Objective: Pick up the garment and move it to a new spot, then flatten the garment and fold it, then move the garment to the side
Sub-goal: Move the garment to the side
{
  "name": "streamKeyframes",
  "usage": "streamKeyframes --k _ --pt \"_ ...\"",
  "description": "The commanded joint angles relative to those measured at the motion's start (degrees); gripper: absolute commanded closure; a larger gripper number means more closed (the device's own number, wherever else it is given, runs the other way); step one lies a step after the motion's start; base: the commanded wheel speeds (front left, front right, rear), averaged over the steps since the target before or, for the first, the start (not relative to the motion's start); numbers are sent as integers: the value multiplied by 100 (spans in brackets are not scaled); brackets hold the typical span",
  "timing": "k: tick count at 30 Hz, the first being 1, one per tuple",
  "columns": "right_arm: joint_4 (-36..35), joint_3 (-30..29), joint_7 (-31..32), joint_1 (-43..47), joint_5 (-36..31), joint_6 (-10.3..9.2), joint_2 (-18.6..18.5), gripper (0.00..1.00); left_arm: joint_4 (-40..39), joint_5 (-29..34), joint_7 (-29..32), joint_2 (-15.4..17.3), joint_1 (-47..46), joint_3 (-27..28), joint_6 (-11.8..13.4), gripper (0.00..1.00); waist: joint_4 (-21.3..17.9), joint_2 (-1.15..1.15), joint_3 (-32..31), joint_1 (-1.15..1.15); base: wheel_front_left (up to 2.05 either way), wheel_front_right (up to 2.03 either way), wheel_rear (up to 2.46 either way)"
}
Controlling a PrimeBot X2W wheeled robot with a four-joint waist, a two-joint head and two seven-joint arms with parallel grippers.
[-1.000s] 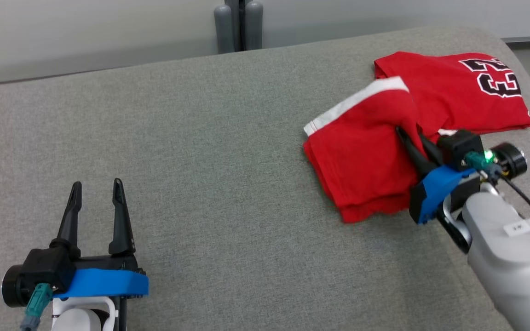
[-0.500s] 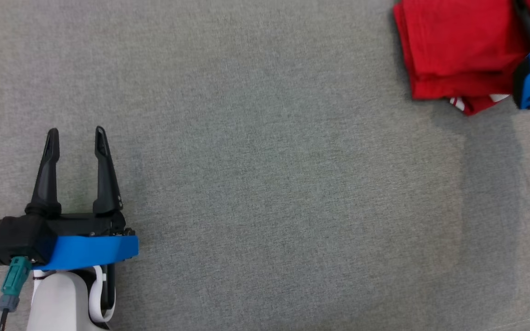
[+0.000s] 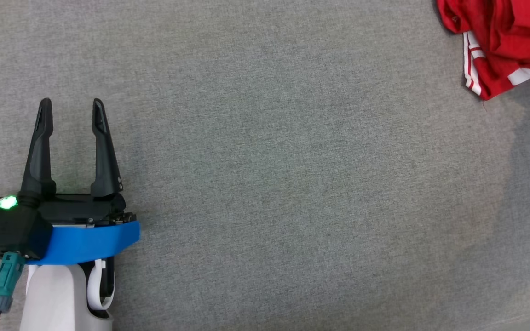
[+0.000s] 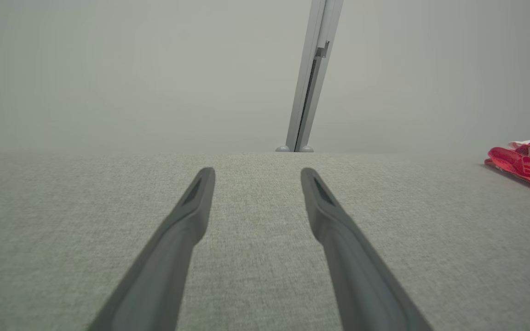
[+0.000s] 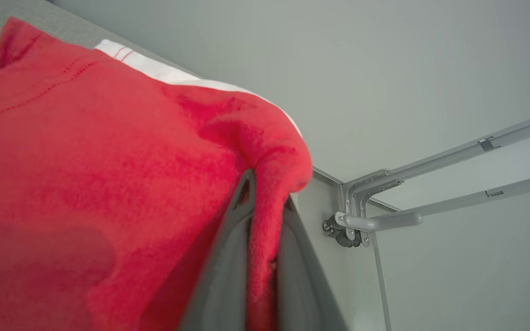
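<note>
Over wide grey cushion (image 3: 292,184), left fingers (image 3: 39,151) stand apart; right fingers (image 5: 228,262) clamp the garment (image 5: 85,161).

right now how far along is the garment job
Done: the right gripper has its fingers shut on a fold of the red garment. In hand: the move to the side; it is already folded. Left: placing it there and letting go; the left gripper is open and empty.

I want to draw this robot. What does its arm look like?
The left gripper has two long, black, pointed jaws on a black body with a blue band, a green light and a teal cable plug. The forearm is white.
</note>
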Motion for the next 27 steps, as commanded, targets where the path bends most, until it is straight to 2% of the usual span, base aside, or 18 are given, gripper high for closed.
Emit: streamKeyframes --k 1,3,4,5,6,7,12,17,23,27 --pt "37 -6 -20 -95 27 -1 -32 100 -32 5 -24 30 -75 9 -5 0 -6 0 13 1 0 0 0" --pt "71 -42 -48 -153 58 -1 -30 97 -44 2 -24 41 -89 13 -6 0 -10 0 42 1 0 0 0" --pt "94 -44 -57 -173 56 -1 -29 92 -46 -2 -24 42 -98 17 -6 0 -10 0 58 1 0 0 0" --pt "114 -35 -57 -190 36 -1 -27 63 -43 -3 -24 43 -101 20 -6 0 -10 0 69 1 0 0 0" --pt "123 -34 -68 -201 30 -1 -9 52 -38 -6 -24 42 -100 23 -6 0 -9 0 77 1 0 0 0" --pt "134 -42 -76 -216 32 -1 11 0 -33 -11 -24 44 -100 26 -6 0 -8 0 82 1 0 0 0" --pt "194 -169 -162 -278 -31 -1 35 0 49 -46 -25 38 -56 41 -7 0 21 0 -64 1 0 0 0" --pt "130 -427 -206 -46 -159 -1 104 0 166 -100 -24 4 155 79 -7 0 55 0 -523 1 0 0 0" --pt "-965 -973 -207 727 -236 -1 321 0 330 -183 -25 -31 493 222 -7 0 68 0 -1237 1 0 0 0" --pt "-1738 -1346 -207 1459 -333 -1 664 0 447 -214 -23 -50 812 324 0 0 111 0 -1744 1 0 0 0"
